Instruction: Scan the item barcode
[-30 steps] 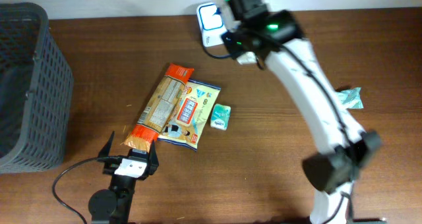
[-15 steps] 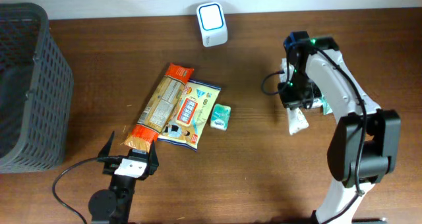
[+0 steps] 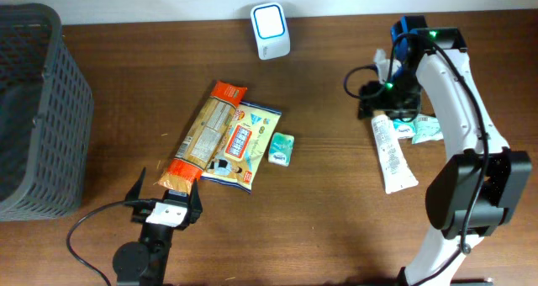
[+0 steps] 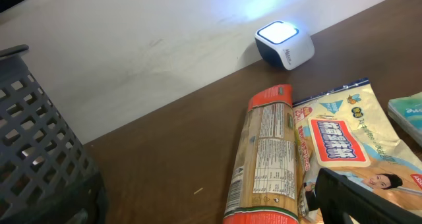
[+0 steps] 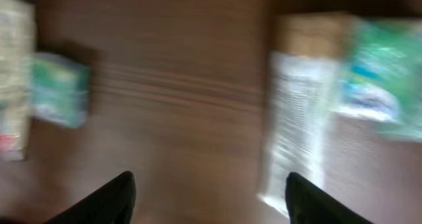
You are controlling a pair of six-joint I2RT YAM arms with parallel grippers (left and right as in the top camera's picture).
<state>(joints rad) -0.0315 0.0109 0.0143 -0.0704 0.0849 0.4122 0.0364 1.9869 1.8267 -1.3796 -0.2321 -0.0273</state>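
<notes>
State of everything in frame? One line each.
scanner: lit
pasta packet: flat, unheld
snack pouch: flat, against the pasta packet
green box: flat, beside the snack pouch
white tube: lying flat, unheld
green sachet: flat, beside the white tube
basket: upright
left gripper: open, empty
right gripper: open, empty

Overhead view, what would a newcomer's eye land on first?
Probably the glowing scanner at the far edge of the table, then the white right arm bent over a white tube lying flat on the right. In the middle sits a bright cluster of packs, with a grey basket at the far left.
</notes>
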